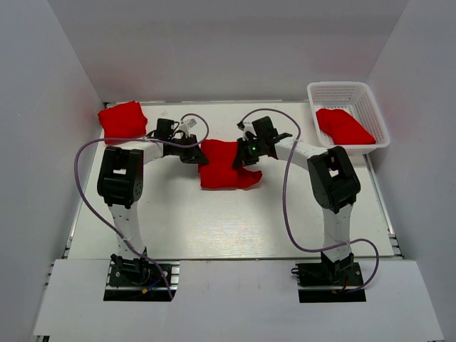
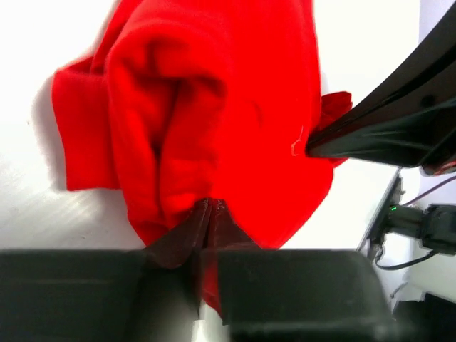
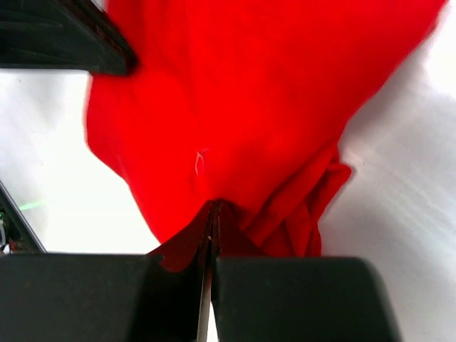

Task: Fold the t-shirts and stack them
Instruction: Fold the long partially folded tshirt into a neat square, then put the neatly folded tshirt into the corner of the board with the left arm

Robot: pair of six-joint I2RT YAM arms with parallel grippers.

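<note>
A partly folded red t-shirt (image 1: 224, 169) lies in the middle of the table between my two grippers. My left gripper (image 1: 202, 155) grips its left edge, the jaws shut on a pinch of the cloth (image 2: 210, 206). My right gripper (image 1: 241, 153) is shut on the shirt's right edge (image 3: 214, 208), where folds of cloth (image 3: 299, 214) hang beside the fingers. A folded red t-shirt (image 1: 122, 119) rests at the back left corner. Another red t-shirt (image 1: 343, 126) lies in the white basket (image 1: 339, 88).
The lattice basket stands at the back right against the wall. White walls close in the table on the left, back and right. Purple cables (image 1: 85, 171) loop beside each arm. The right arm's finger (image 2: 385, 135) reaches into the left wrist view.
</note>
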